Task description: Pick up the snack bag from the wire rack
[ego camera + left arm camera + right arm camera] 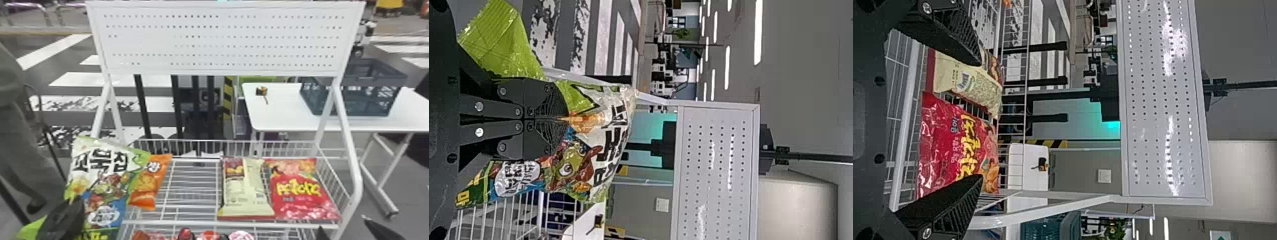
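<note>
Holds the snack bag (105, 178) at the left end of the wire rack (198, 224), in the left gripper (563, 119). With the left fingers clamped on the film, appears to be at the lifting step, with the grasp made and most of the task done. From these views, cannot tell for certain whether free of the wires all round. For the next move, calls for a steady squeeze and a rise, straight up first, then toward the near side, away from the left post (100, 111) and the orange bag (150, 182). Relative to the left fingers, lies pinched in a fold of creased film, with the large white face spreading far and right of them, the blue part to the right, and a bright green end jutting out on the left. Overlaps the orange bag in the head view, hence could nudge or drag it in rising; may also sag or slip, being soft and gripped over a small area.

At the near right, shows the right gripper (978, 119) with fingers wide apart and nothing clamped. Faces the pink bag (948, 145) and the cream bag (960, 82) on the right part of the rack. For the right arm, calls for a reach to the pink bag, to grasp it.
</note>
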{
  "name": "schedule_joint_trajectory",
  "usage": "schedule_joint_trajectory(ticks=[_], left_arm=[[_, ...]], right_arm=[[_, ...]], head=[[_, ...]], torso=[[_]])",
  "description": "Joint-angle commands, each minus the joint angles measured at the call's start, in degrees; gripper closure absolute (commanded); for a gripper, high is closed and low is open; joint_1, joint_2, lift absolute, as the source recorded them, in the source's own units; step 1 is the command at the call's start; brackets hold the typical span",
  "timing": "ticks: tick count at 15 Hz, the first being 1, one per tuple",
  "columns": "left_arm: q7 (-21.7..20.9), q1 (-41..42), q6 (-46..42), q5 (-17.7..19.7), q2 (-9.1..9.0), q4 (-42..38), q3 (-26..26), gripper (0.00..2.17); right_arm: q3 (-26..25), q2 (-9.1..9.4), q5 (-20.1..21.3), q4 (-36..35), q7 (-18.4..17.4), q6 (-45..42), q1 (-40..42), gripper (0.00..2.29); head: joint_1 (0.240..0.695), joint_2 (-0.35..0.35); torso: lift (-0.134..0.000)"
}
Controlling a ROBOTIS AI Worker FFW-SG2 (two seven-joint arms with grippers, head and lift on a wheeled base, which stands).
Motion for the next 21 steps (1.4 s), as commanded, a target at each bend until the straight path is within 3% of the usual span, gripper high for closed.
schedule_joint_trajectory(ticks=[1,10,16,21], left_arm=[[0.0,0.0,0.0,-0.01,0.0,0.0,0.0,1.54],[0.0,0.0,0.0,-0.1,0.0,0.0,0.0,1.54],[0.0,1.06,0.0,-0.89,0.18,-0.88,-0.8,1.54],[0.0,1.93,-0.17,-1.5,0.09,-1.49,-1.06,1.54]], right_arm=[[0.0,0.05,-0.08,-0.03,-0.03,0.0,-0.03,0.09],[0.17,0.05,-0.34,1.99,-0.12,2.11,-3.02,0.09],[2.19,0.05,0.45,24.75,-0.2,4.04,-25.52,0.1],[1.67,0.05,2.21,37.23,-0.29,10.37,-37.47,0.1]], head=[[0.499,0.0],[0.499,0.0],[0.499,0.0],[0.499,0.0]], torso=[[0.0],[0.0],[0.0],[0.0]])
